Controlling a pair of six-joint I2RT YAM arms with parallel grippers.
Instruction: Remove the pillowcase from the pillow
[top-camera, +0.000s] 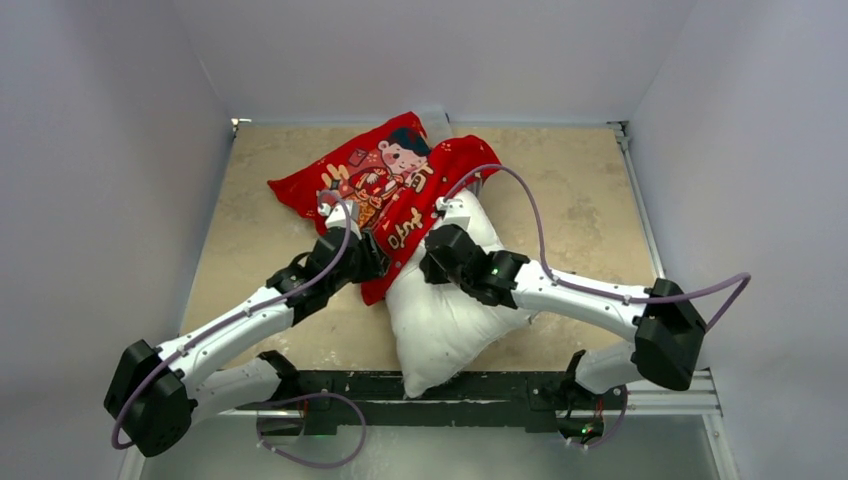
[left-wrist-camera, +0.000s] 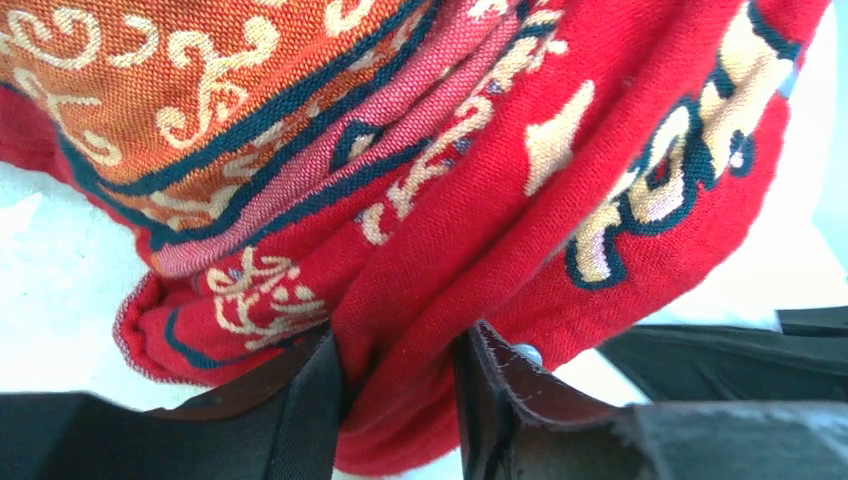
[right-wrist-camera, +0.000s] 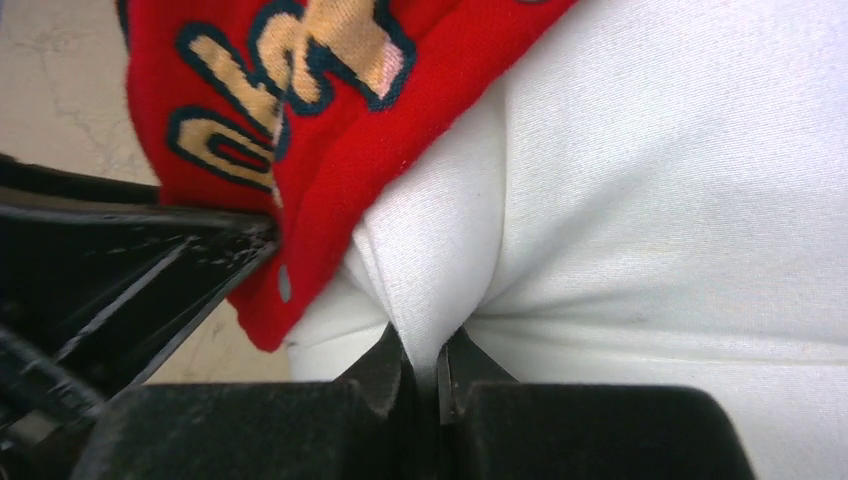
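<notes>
- Left pincer (left-wrist-camera: 400, 385), left wrist view: the jaws are drawn partway together on a thick fold of the pillowcase (left-wrist-camera: 560, 200). Red knit fills the whole gap between the two dark fingers (left-wrist-camera: 315, 400). Gold scrollwork and dark-outlined gold characters cross the cloth toward 12 o'clock.
- Right pincer (right-wrist-camera: 425, 350), right wrist view: the jaws are all but closed, pinching a thin ridge of the pillow (right-wrist-camera: 680, 200) and its white cloth. The red hem of the pillowcase lies at 10 o'clock from the pinch, touching the white cloth but outside the jaws.
- Only this view shows the hem resting on the white cloth at close range. A patch of beige table (right-wrist-camera: 50, 60) shows at 10 o'clock.
- Top view: only here is the whole layout visible. The pillow lies with its bare white end toward 6 o'clock, that corner reaching the black rail (top-camera: 460, 385).
- The pillow's far end, at 12 o'clock, sits inside the pillowcase. The red cloth spreads off toward 10 o'clock onto the table, cartoon print face up.
- In the top view the left pincer sits on red cloth at the pillow's 9 o'clock side. The right pincer sits at the red-white boundary toward 1 o'clock. Neither grip can be read from above.
</notes>
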